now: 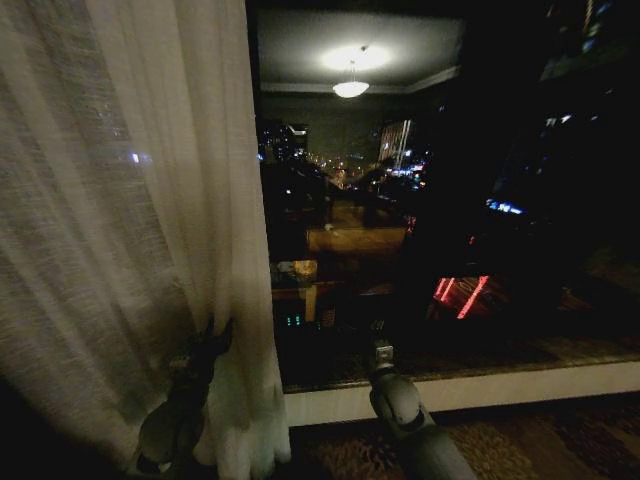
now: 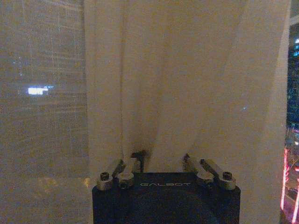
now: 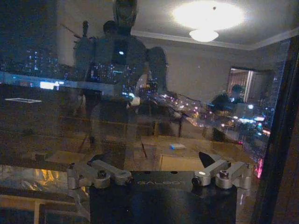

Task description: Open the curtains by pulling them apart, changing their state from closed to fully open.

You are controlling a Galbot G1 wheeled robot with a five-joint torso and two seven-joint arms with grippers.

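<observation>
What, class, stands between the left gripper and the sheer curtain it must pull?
Nothing visible. The left gripper is already pressed into the curtain folds, fabric bunched between its open fingers. The right gripper faces bare window glass.

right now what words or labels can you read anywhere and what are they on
"GALBOT": on the dark housing of the left hand, which is pressed into the sheer curtain.
"GALBOT": faint, on the housing of the right hand, facing the window glass.
City lights and red signs outside are too blurred to read.
</observation>
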